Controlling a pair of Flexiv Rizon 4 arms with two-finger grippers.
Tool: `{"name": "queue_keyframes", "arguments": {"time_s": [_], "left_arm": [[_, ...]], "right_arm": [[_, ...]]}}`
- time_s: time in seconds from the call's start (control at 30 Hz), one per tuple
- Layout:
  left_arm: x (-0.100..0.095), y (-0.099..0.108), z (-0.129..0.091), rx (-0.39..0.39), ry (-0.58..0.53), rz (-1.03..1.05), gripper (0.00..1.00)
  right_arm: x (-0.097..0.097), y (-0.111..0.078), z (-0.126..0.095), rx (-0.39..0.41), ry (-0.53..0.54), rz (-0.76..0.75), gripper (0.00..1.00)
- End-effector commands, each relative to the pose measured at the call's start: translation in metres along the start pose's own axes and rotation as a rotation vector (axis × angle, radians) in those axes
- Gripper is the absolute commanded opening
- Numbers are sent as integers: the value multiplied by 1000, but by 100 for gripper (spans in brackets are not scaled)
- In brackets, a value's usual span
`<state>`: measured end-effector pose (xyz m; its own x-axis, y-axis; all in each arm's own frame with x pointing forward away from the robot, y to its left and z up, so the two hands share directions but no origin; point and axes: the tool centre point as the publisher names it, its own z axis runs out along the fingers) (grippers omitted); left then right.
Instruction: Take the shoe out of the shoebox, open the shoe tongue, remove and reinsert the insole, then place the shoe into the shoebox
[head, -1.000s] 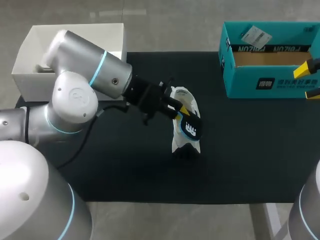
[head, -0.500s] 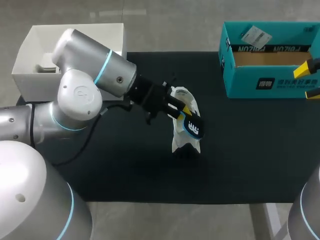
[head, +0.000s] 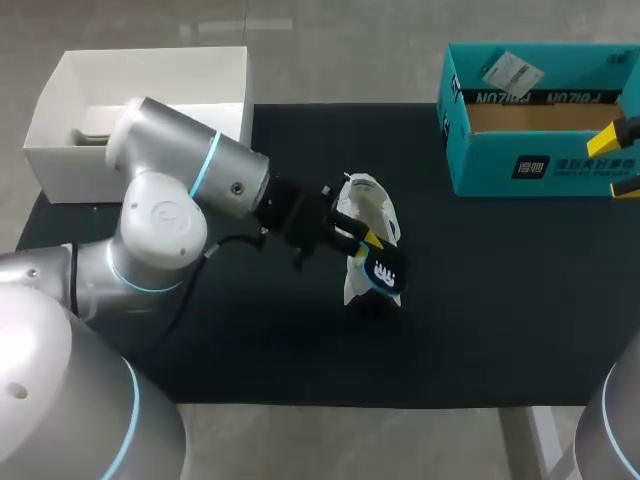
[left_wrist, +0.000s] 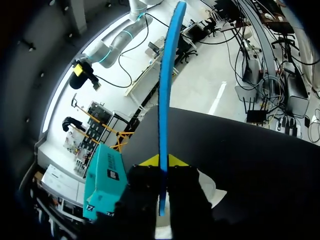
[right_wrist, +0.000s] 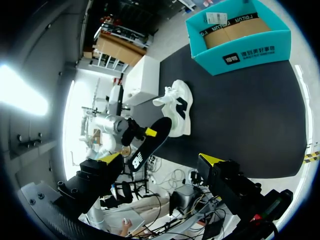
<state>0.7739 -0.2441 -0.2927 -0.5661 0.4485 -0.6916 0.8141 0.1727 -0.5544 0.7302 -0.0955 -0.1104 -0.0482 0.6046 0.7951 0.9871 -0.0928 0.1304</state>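
Head view: left gripper (head: 362, 237) pinching insole (head: 386, 270), shoe (head: 370, 205) just beside fingers. Insole out, so reinsert step next imo: line toe end with shoe opening, slide in. Right gripper (right_wrist: 160, 159) spread.

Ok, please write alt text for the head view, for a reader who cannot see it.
The left gripper holds a dark insole by a white sneaker on a black mat. An open teal shoebox stands at the mat's far right corner.

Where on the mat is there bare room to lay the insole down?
Bare mat lies between the shoe and the teal shoebox, and along the near edge. Crowded beside the shoe, where the left gripper holds the insole.
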Motion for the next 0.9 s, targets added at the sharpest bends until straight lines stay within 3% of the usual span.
{"name": "queue_keyframes", "arguments": {"time_s": [0.03,0.47,0.9], "left_arm": [[9,6,5,6,-38,-17,0],[15,23,10,-2,-44,-21,0],[8,49,11,-26,-60,-51,0]], "right_arm": [[0,-1,0,0,-2,1,100],[0,-1,0,0,-2,1,100],[0,-1,0,0,-2,1,100]]}}
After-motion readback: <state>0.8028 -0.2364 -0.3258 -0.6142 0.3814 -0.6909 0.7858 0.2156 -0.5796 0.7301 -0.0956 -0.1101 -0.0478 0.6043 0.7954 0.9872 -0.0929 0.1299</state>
